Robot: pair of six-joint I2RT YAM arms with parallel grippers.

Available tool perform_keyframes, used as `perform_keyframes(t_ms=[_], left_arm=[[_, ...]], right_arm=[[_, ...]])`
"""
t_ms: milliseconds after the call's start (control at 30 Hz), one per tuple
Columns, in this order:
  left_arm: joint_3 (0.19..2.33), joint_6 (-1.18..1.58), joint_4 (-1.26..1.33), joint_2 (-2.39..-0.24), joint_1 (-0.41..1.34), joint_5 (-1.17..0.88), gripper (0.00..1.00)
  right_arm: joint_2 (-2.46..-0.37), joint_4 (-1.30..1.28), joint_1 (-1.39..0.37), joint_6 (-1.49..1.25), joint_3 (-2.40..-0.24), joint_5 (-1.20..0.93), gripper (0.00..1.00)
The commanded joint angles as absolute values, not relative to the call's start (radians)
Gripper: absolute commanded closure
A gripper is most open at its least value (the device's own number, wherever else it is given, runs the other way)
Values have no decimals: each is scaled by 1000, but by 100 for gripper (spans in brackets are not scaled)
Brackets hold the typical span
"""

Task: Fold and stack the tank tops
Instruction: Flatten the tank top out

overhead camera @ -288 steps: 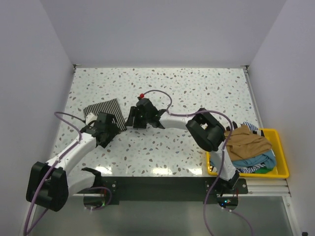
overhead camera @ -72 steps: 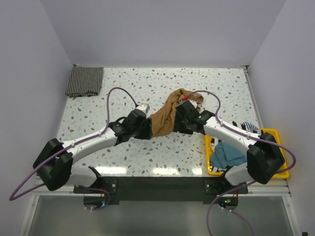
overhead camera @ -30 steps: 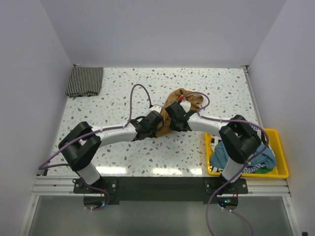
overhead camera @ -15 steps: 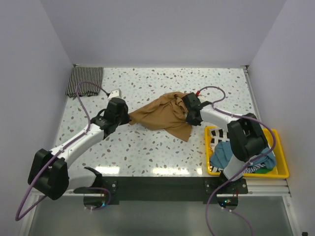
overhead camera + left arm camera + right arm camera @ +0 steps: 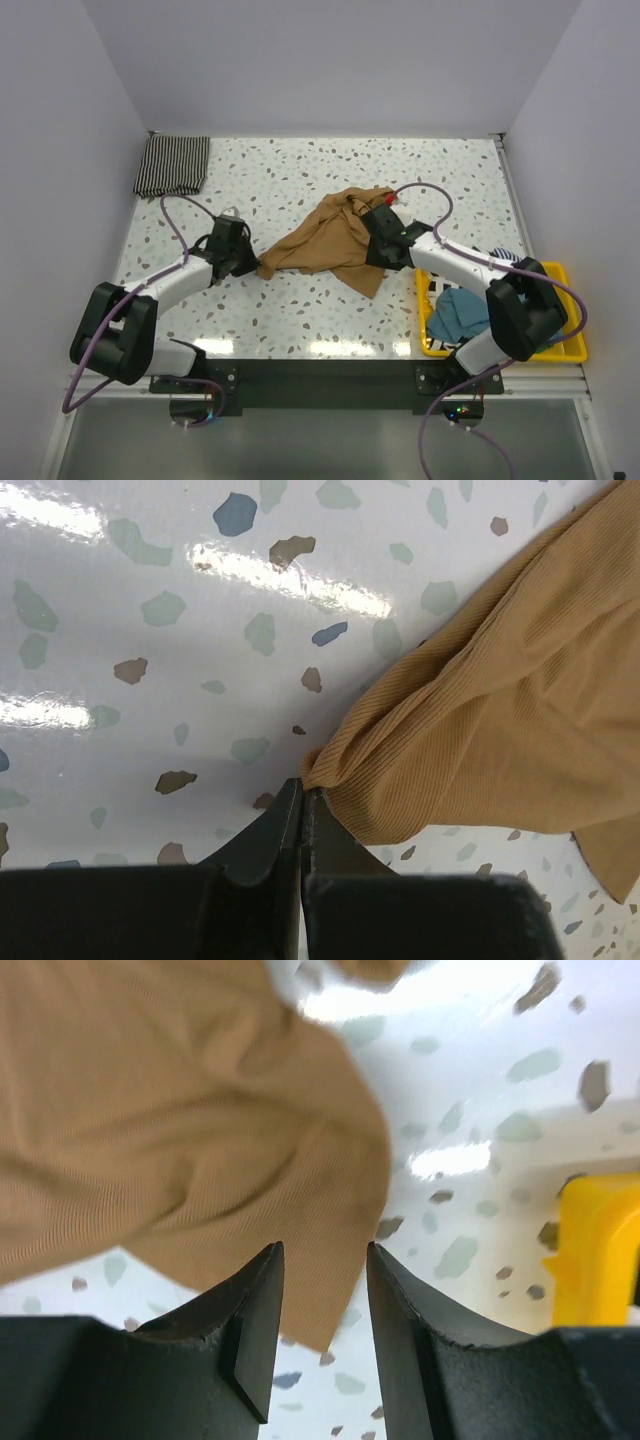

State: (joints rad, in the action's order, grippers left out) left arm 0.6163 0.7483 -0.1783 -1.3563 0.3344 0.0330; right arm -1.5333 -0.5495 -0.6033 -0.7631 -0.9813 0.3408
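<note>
With the striped top (image 5: pixel 172 166) folded far from the bin (image 5: pixel 571 300), we pinch the unfolded tan top (image 5: pixel 330 240) with our left hand (image 5: pixel 252 264), right hand (image 5: pixel 378 248) open, more tops (image 5: pixel 462 310) waiting in the bin.

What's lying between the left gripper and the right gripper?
The tan tank top, running from the left gripper to the right gripper, as the top view shows.

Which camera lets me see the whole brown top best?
The top external view: almost the whole brown top shows, crumpled. The left wrist view shows only part of it, pinched in the left tool; the right wrist view, a blurry patch beyond the open right tool.
</note>
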Motion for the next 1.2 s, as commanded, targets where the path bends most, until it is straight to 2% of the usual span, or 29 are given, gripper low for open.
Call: perform_keyframes(t_ms=[0, 233, 500, 567, 633, 667, 700, 867, 1033, 1167], left_arm=[[618, 770, -97, -1353, 324, -23, 100], [615, 759, -95, -1348, 324, -37, 100], [626, 758, -103, -1325, 322, -54, 100], [632, 756, -110, -1318, 321, -57, 100], [644, 755, -117, -1310, 313, -71, 100], [650, 755, -121, -1309, 308, -77, 100], [667, 752, -129, -1301, 305, -93, 100], [754, 742, -192, -1241, 246, -191, 100], [873, 761, -270, -1149, 166, -285, 100], [1001, 830, -282, -1068, 138, -376, 100]], right_arm=[[-1512, -586, -681, -839, -939, 336, 58], [-1477, -591, -767, -943, -844, 370, 58], [-1580, -499, -772, -946, -827, 319, 61], [-1595, -489, -770, -945, -828, 319, 69], [-1597, -503, -770, -937, -837, 327, 91], [-1589, -515, -769, -931, -847, 339, 97], [-1563, -569, -767, -924, -876, 363, 100], [-1358, -741, -718, -835, -1011, 471, 100], [-1149, -902, -606, -697, -1291, 492, 100], [-1108, -988, -598, -629, -1550, 508, 100]])
